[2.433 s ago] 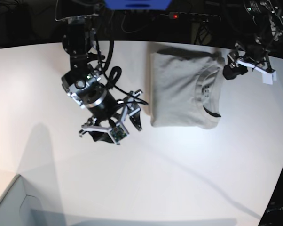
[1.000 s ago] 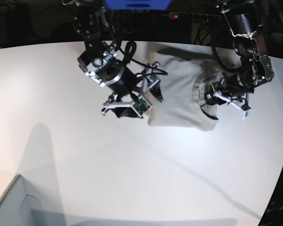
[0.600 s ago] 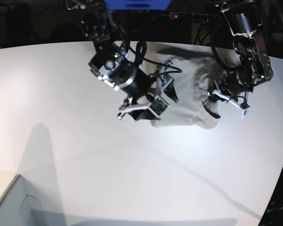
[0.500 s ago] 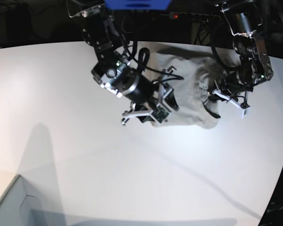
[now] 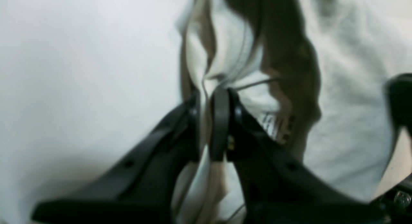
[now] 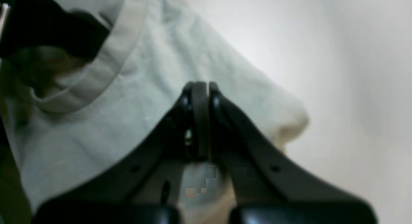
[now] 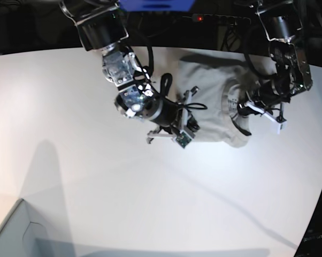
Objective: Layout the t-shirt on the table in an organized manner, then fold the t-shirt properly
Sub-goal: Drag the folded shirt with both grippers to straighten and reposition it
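The light grey-beige t-shirt (image 7: pixel 212 93) lies folded into a rectangle on the far side of the white table (image 7: pixel 70 134), collar toward the right. My left gripper (image 7: pixel 242 110) is at the collar, shut on a pinch of cloth (image 5: pixel 203 121) beside the neck label. My right gripper (image 7: pixel 186 124) sits at the shirt's near-left edge. In the right wrist view its fingers (image 6: pixel 199 88) are closed together on the shirt (image 6: pixel 96 137), near a rounded folded corner (image 6: pixel 289 121), with cloth showing between the finger bases. The ribbed collar (image 6: pixel 106 66) shows to the left.
A grey box corner (image 7: pixel 11 230) stands at the table's near left. A black power strip (image 7: pixel 214 19) and cables lie beyond the curved far edge. Both arms reach in over the shirt from the far side.
My right arm swung from the shirt's left side onto its near-left edge and closed its jaws. My left gripper moved down to the collar and closed on the cloth.
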`<action>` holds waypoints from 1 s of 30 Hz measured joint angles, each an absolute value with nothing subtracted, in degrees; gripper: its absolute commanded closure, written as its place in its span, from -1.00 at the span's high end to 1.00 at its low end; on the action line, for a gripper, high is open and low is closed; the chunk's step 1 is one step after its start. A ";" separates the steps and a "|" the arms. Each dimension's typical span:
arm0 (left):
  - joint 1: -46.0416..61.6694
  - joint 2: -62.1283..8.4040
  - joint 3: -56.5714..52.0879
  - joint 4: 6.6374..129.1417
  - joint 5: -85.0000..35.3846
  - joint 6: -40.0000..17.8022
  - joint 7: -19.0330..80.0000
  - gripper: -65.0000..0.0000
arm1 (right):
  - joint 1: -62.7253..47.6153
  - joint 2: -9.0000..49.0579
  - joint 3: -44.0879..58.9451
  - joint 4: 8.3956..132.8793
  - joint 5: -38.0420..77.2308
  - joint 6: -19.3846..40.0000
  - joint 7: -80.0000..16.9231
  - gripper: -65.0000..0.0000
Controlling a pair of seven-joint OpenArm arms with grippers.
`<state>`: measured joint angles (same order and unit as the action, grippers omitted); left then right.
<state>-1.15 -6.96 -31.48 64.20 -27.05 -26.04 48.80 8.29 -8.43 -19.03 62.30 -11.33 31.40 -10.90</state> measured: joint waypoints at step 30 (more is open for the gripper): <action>-1.98 -6.96 -31.11 64.05 -25.50 -26.06 47.94 -1.00 | -6.09 -8.58 -12.08 65.14 -11.20 31.22 -0.19 -1.00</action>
